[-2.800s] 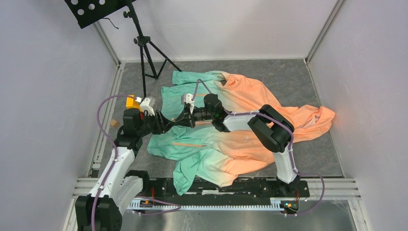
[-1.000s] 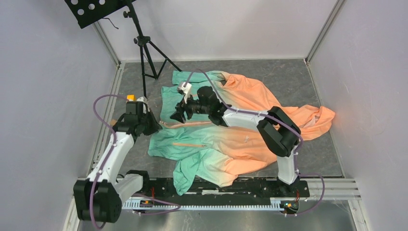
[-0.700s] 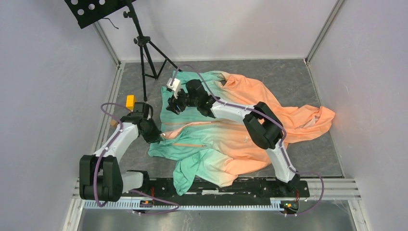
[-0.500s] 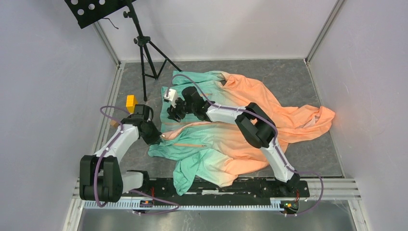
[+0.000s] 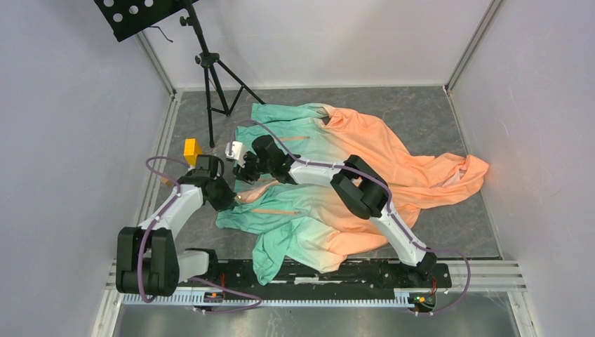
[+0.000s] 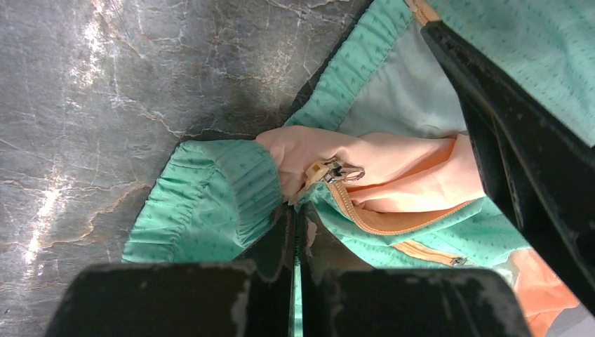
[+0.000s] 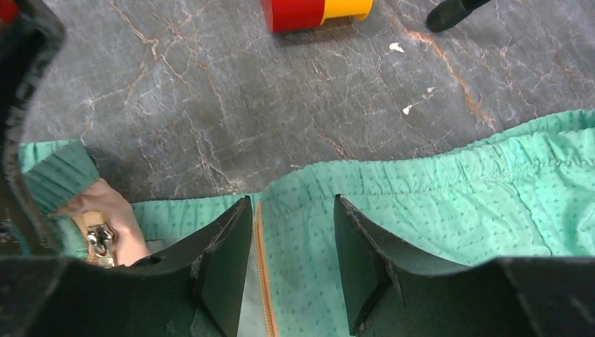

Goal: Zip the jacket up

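Note:
The jacket (image 5: 365,158) lies spread on the grey table, mint green on the left and fading to peach on the right. My left gripper (image 5: 229,199) is shut on its green hem (image 6: 210,203), pinching fabric just below the metal zipper slider (image 6: 338,170) at the low end of the orange front zipper. My right gripper (image 5: 243,170) hovers open over the other green front edge (image 7: 435,189). The orange zipper tape (image 7: 261,267) runs between its fingers, close to the left one and untouched. The slider (image 7: 98,242) also shows at the right wrist view's lower left.
A yellow block (image 5: 190,148) sits left of the jacket; the right wrist view shows it red and yellow (image 7: 309,10). A black tripod (image 5: 210,77) with a perforated plate (image 5: 133,14) stands at the back left. Walls close in on both sides.
My right gripper has come down and slightly left, to the green front edge beside the left gripper, its jaws narrowing. The left gripper pulled the hem slightly nearer, then held still.

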{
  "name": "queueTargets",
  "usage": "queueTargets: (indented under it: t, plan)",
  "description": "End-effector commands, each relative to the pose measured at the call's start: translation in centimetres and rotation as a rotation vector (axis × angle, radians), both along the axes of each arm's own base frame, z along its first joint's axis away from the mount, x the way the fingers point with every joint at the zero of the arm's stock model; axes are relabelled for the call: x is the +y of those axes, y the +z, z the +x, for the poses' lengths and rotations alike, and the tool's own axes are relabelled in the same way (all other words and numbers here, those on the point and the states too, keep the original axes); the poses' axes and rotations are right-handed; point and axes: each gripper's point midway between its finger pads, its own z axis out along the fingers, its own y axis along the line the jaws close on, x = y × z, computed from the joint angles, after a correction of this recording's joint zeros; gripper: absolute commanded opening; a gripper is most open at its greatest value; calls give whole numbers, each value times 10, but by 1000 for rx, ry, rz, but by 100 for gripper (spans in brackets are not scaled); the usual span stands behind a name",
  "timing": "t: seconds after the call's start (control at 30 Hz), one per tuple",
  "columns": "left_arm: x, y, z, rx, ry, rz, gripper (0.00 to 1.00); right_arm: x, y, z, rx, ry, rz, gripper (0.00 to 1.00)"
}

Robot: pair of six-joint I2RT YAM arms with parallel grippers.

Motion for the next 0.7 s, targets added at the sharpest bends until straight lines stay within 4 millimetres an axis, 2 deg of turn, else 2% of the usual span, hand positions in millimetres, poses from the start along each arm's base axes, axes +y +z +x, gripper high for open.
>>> queueTargets:
  t: [0.0, 0.23, 0.37, 0.47, 0.53, 0.67]
  plan:
    - [2, 7, 13, -80, -1, 12, 2, 7, 4, 13, -40, -20, 25, 51]
    - [0, 3, 13, -63, -19, 5, 2, 11, 3, 16, -34, -23, 32, 47]
    - [-1, 5, 16, -96, -28, 2, 2, 15, 3, 18, -31, -27, 39, 34]
    - [-2, 9, 19, -129, -48, -4, 2, 18, 9, 20, -27, -30, 53, 18]
    - [-4, 14, 22, -162, -74, -4, 2, 20, 25, 23, -25, -44, 75, 10]
    - [-9, 35, 36, -293, -184, -1, 2, 11, 84, 16, -14, -15, 176, 1]
